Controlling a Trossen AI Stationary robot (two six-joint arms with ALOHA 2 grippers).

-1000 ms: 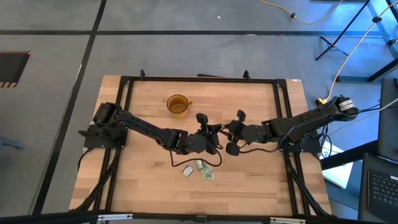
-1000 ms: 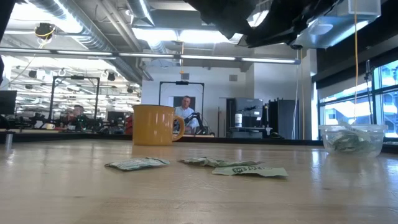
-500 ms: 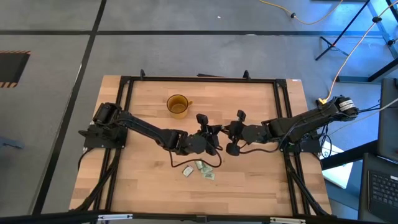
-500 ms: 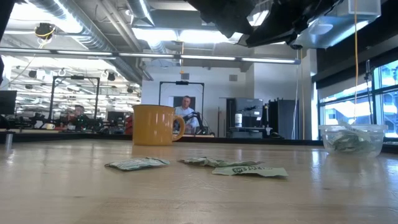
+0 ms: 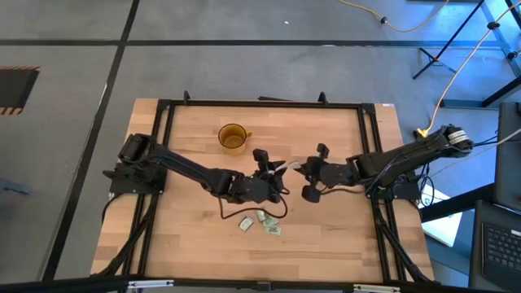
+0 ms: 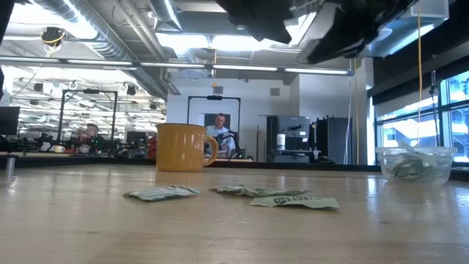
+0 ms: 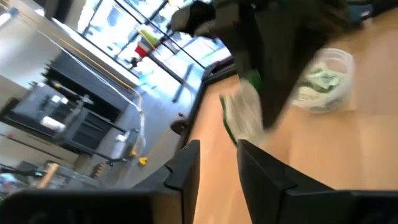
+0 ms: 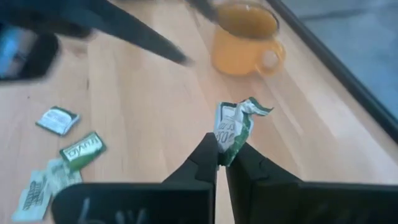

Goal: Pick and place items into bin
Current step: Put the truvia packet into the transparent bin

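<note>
**A:** What do the packets look like?

**B:** Small, flat, crinkled wrappers, pale green and white with printing. Four loose packets [image 5: 262,221] lie close together on the wooden table [image 5: 187,236], nearer its front edge than the arms are. From table height they look thin and slightly curled. One more packet [image 8: 231,129] is up in the air, crumpled, its torn-looking end flaring out.

**A:** Who has that one?

**B:** The right gripper [image 8: 222,160]. Its two dark fingers are pressed nearly together and pinch the packet's lower end, above the middle of the table.

**A:** And the left gripper?

**B:** The left gripper [image 7: 217,163] sits just beside the right one over the table's middle. Its fingers are parted with a narrow gap and nothing between them. Just past them hangs the pinched packet, blurred.

**A:** Where is the bin?

**B:** The clear plastic bin [image 6: 415,164] stands on the table, with several packets already inside it. From above it is hidden under the arms. The amber mug [image 5: 233,138] stands apart, toward the far edge.
</note>
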